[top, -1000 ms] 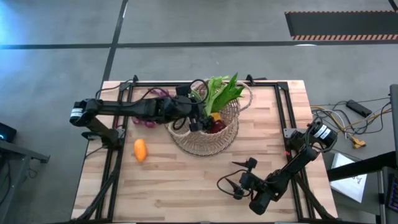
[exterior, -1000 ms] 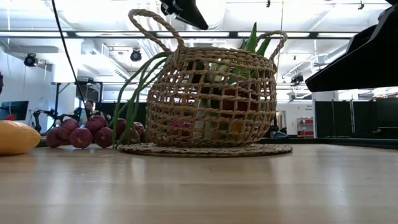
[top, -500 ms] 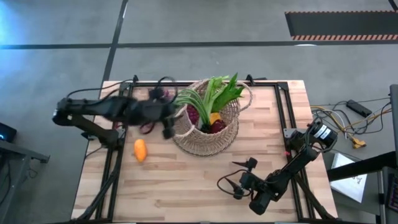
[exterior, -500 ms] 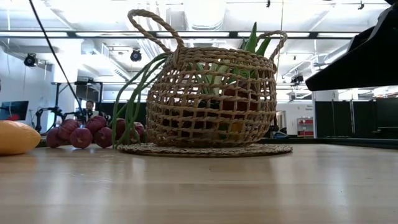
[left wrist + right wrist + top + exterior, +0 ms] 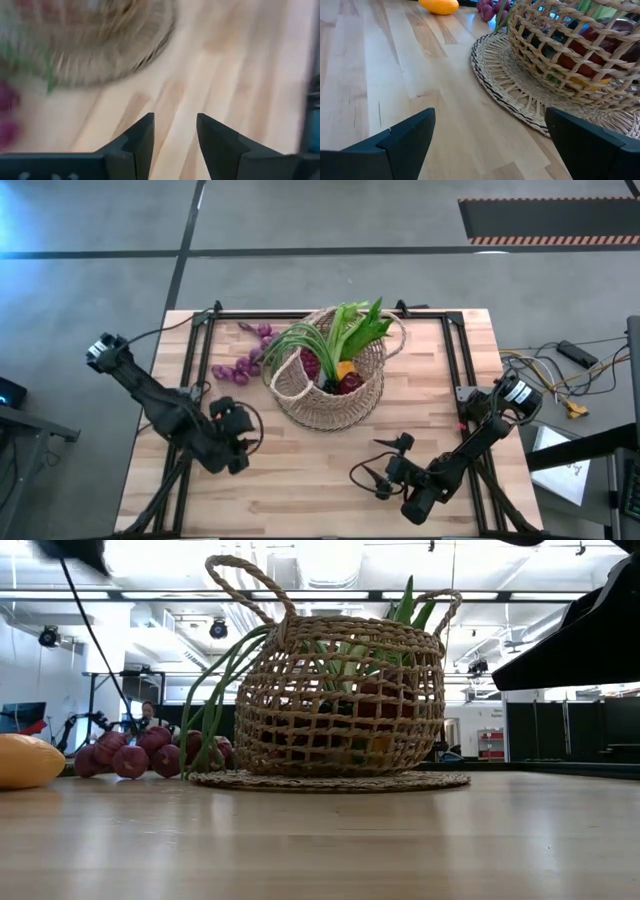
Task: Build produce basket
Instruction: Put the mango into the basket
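The wicker basket (image 5: 335,380) stands on a round woven mat (image 5: 510,95) at the table's far middle. It holds leafy greens (image 5: 358,325), a dark red apple (image 5: 348,384), purple grapes (image 5: 312,365) and a small orange fruit (image 5: 345,367). Green scallions (image 5: 295,342) lie over its left rim. A string of red onions lies on the table left of it. An orange fruit (image 5: 25,760) lies near left and is hidden under my left arm in the high view. My left gripper (image 5: 238,442) (image 5: 175,135) is open and empty above the table there. My right gripper (image 5: 385,475) is open and empty at the near right.
Black frame rails (image 5: 185,395) run along the table's left, far and right sides. Bare wood (image 5: 310,460) lies between the two grippers in front of the basket. The room beyond the table shows in the low view.
My left gripper has come out of the basket. It has swung toward the table's left edge and then toward the near edge, and is now over the spot where the orange fruit lies. The basket and its contents have stayed put.
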`<state>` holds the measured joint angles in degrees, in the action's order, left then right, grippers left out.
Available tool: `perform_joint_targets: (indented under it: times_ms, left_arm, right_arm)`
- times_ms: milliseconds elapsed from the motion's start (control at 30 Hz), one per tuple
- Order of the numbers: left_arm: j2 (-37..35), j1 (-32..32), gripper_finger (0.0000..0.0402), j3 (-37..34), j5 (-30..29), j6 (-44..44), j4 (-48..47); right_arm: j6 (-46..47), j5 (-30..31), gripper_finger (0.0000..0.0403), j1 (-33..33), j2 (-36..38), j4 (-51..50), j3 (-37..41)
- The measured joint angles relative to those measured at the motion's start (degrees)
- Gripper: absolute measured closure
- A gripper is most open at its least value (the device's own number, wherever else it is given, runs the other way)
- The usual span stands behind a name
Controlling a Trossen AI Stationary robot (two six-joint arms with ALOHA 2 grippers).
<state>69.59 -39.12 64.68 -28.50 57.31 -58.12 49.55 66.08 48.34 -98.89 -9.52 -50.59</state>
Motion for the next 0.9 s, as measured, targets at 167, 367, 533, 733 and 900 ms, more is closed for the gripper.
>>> perform_joint_targets:
  times_ms: [167, 367, 533, 733, 900]
  left_arm:
    - [0.4, 0.6, 0.0270, -8.2, 0.4, 15.4, -4.9]
    - [-1.5, 7.0, 0.0257, -13.6, 3.6, 24.4, -18.5]
    - [-3.6, 10.6, 0.0196, -18.0, 6.6, 24.2, -18.1]
    - [-5.5, 12.6, 0.0101, -23.6, 11.0, 28.5, -14.2]
    - [-4.3, 12.9, 0.0065, -24.6, 10.4, 31.4, -12.3]
  right_arm:
    - [-0.1, 0.1, 0.0035, 0.0, 0.0, 0.0, 0.0]
    - [-0.2, 0.1, 0.0035, 0.0, 0.0, 0.0, 0.0]
    - [-0.2, 0.1, 0.0035, 0.0, 0.0, 0.0, 0.0]
    - [-0.2, 0.1, 0.0035, 0.0, 0.0, 0.0, 0.2]
    - [-0.2, 0.4, 0.0035, 0.0, 0.0, 0.0, 0.4]
